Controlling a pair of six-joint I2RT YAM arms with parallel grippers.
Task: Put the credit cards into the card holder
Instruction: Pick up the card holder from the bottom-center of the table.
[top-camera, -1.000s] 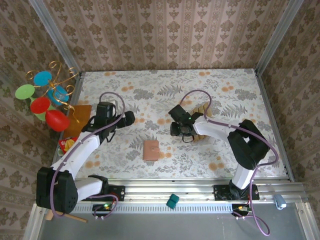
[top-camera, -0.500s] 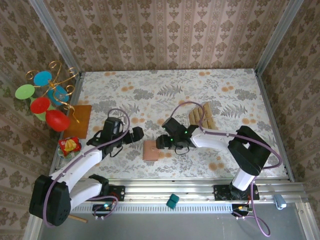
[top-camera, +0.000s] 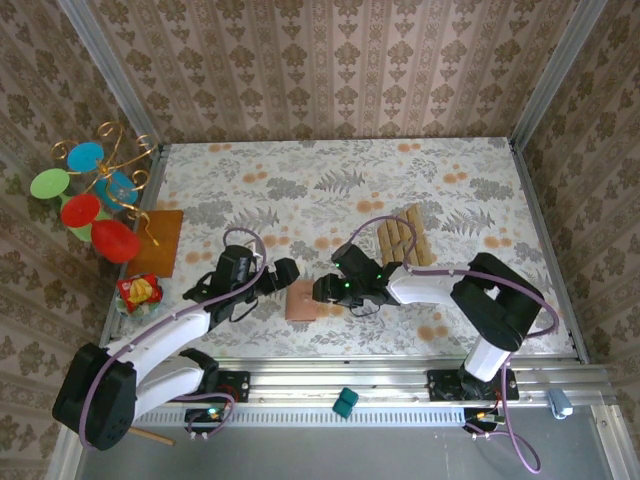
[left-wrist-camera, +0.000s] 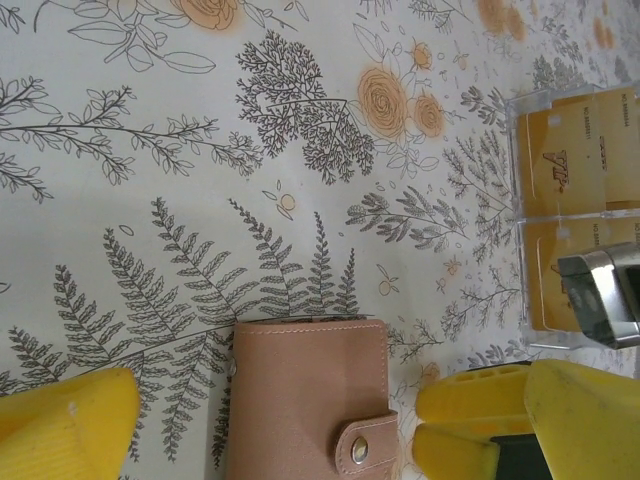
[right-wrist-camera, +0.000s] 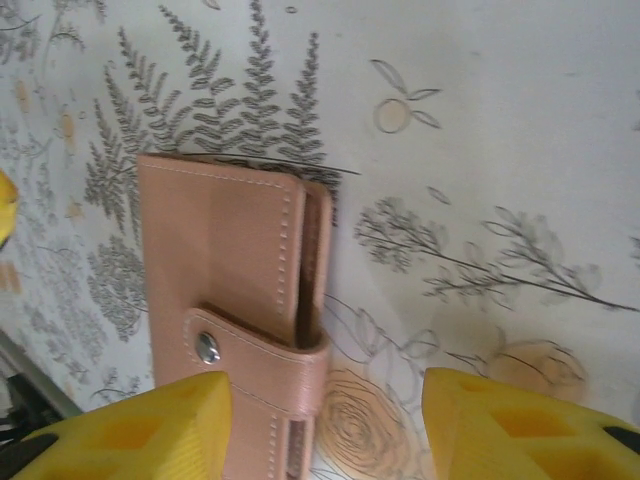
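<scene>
Card holder (top-camera: 301, 300) lay snapped shut on the surface (top-camera: 450, 180), between both tools. Left tool (left-wrist-camera: 290, 430) was spread wide. Right tool (right-wrist-camera: 320, 430) was spread, pinching nothing. The holder looked light, soft and floppy, best gripped at its fold edge.

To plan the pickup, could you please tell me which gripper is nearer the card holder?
Right, narrowly: right gripper hangs over the card holder, at its right edge; left gripper sits off its far-left corner.
</scene>
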